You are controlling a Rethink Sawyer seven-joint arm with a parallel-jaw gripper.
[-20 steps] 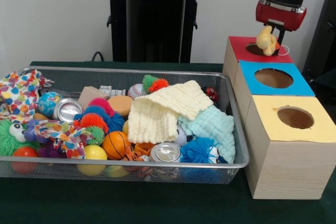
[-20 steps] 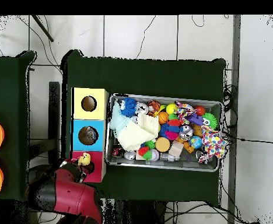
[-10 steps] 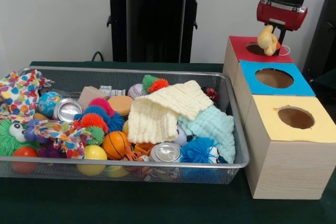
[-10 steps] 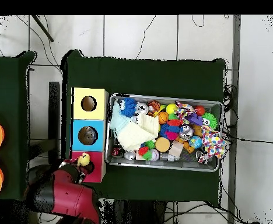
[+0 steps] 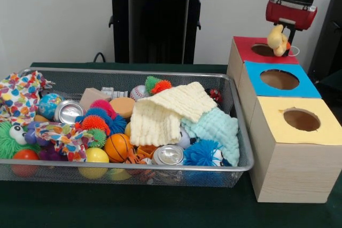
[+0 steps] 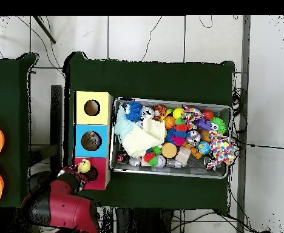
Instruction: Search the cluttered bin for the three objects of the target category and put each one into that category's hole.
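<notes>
A wire bin (image 5: 235,132) full of balls, cans and cloths sits nearest, with a yellow box (image 5: 299,148) and a blue box (image 5: 278,86) beside it. Farthest, the gripper (image 5: 283,38) pinches a yellow duck toy (image 5: 277,40) just above the red box (image 5: 251,54).

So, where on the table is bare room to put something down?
Bare green cloth lies in front of the wire bin and the yellow-topped box. In the overhead view, a wide strip also runs beyond the bin. Inside the bin it is crowded, and the boxes stand close against it.
</notes>
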